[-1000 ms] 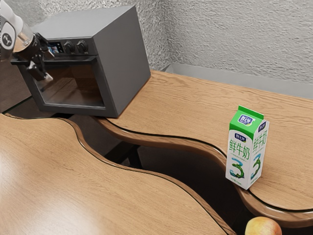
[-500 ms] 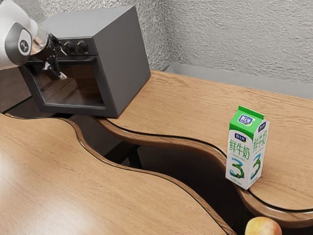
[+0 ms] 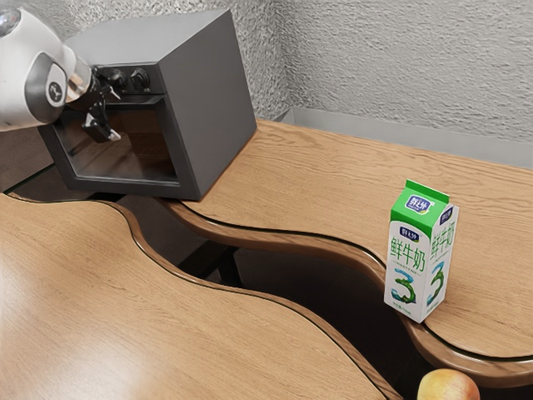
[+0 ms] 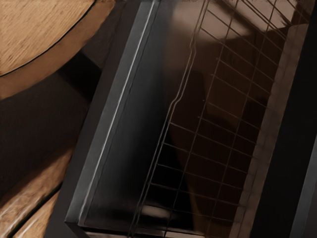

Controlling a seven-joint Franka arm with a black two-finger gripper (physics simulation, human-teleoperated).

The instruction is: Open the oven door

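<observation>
**A:** ok so where's the gripper point(image 3: 114, 115) at with this oven point(image 3: 212, 108)? I'm reading it as spread, one finger high, one low, nothing pinched.

**B:** Same, definitely spread. It's out front of the oven door point(image 3: 150, 146), up near the top, and the door looks shut to me. The handle point(image 3: 145, 102) is the bar along the door's top edge, just below the knobs point(image 3: 140, 79).

**A:** Which way does the bar run though? That's the whole game imo.

**B:** Sideways across the front, so its long axis cuts across the gap between the fingers. One tip sits higher than the bar, the other lower. Can't tell how much depth is left between them, or if anything's touching.

**A:** Wrist view's got the wire rack point(image 4: 170, 123) behind the glass, so the hand's facing the door at least.

**B:** Yep. I'd ease in toward the bar, close over it top and bottom, then pull out and down, assuming it's hinged low. Risk is the lower finger bumping the glass first. Milk carton point(image 3: 416, 254) on the counter point(image 3: 325, 179) is well apart, no worry.
</observation>
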